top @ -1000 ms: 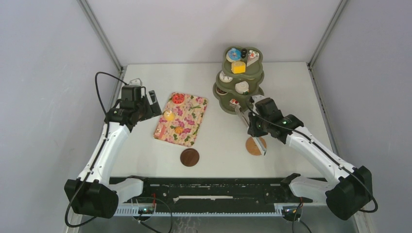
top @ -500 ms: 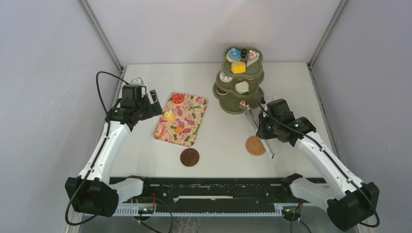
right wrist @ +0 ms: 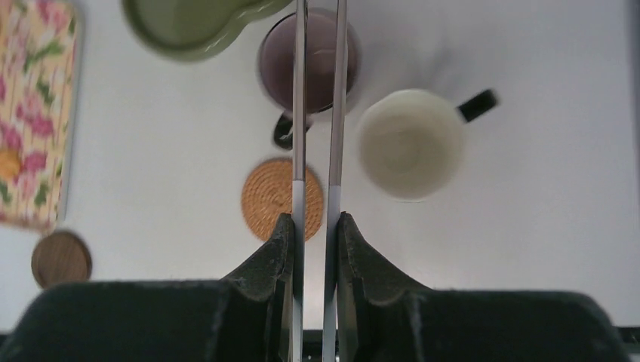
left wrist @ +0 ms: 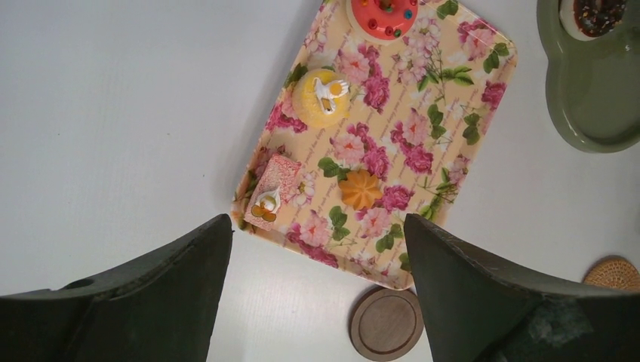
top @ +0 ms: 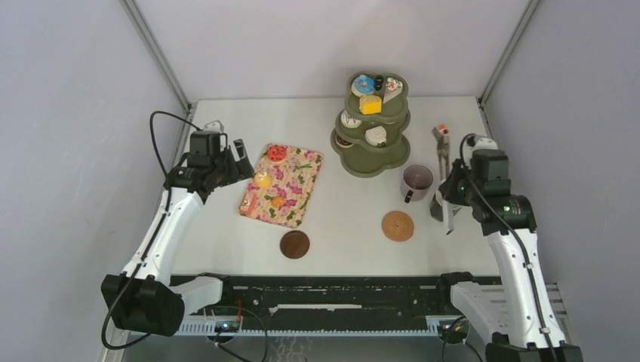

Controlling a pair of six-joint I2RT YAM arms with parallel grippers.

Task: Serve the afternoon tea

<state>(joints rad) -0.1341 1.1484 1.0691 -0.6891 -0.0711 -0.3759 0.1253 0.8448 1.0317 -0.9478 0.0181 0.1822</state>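
Observation:
My right gripper [top: 450, 197] [right wrist: 315, 222] is shut on the long metal tongs [top: 442, 154] [right wrist: 300, 90], held over the table's right side. A small red-and-white pastry [top: 442, 129] sits at the tongs' far tip. Below them stand the mauve mug [top: 416, 179] [right wrist: 313, 60] and the white-lined dark green mug [right wrist: 411, 143], which is mostly hidden under my gripper in the top view. My left gripper [top: 241, 162] [left wrist: 315, 225] is open and empty above the near left edge of the floral tray [top: 302, 197] [left wrist: 460, 98], which carries several pastries. More pastries fill the green tiered stand [top: 361, 162].
A woven coaster [top: 397, 225] [right wrist: 272, 197] lies near the mugs. A dark wooden coaster [top: 294, 243] [left wrist: 386, 323] lies in front of the tray. Grey walls close in on both sides and at the back.
My right arm has swung right, away from the tiered stand, carrying the tongs and the small pastry. The mauve mug has come into view. The left arm has not moved.

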